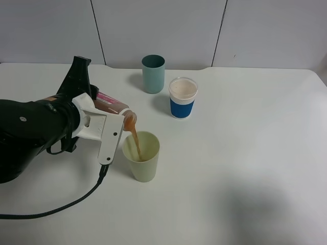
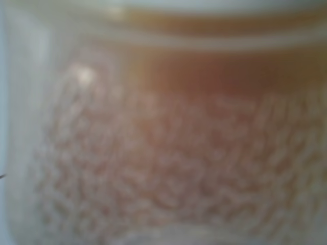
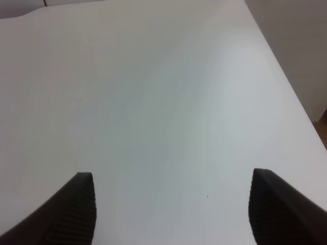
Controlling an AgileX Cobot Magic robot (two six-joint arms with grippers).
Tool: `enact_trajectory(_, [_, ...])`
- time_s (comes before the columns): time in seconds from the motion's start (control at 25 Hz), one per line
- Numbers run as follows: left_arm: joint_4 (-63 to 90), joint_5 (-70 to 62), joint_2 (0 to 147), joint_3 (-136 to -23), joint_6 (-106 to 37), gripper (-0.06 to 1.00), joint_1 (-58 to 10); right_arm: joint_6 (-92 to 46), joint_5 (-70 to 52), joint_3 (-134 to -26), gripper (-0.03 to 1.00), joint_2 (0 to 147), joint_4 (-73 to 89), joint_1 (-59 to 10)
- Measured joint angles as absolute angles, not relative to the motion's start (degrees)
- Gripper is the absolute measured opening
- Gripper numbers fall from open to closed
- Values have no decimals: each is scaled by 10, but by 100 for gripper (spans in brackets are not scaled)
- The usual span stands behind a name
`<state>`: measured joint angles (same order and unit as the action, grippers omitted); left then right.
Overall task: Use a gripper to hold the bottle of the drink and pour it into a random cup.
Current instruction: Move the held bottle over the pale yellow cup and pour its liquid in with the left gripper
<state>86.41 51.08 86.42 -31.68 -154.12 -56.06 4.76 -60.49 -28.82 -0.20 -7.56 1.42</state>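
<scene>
Left claw, center-left of the exterior view, is clamped narrow on the bottle. The left wrist view confirms it: just a blurred wall of label and brown liquid filling the lens. The bottle is tipped well past level, neck pointing down and right, so the mouth sits above the rim of the pale yellow-green cup. A stream of brown drink runs from the neck into the cup, landing inside near the middle. Pour in progress; the fill level can't be read. The grip looks to be on the bottle's body, which leaves the neck clear for pouring.

The cup stands upright on the counter, lower center. Teal tumbler and white cup with blue band stand upper center, apart from the pour and not in use. Black cable trails across the lower left.

Right claw is wide and empty over bare counter, likely parked out of the way.

Risk: the stream is close to the rim, so a little more tilt may overshoot.
</scene>
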Motion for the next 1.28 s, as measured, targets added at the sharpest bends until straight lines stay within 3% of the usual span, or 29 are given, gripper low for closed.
enact_trajectory(1.28, [832,561,864,-317,-1541,36,-561,48,-605,-288,63,-2,-76,14])
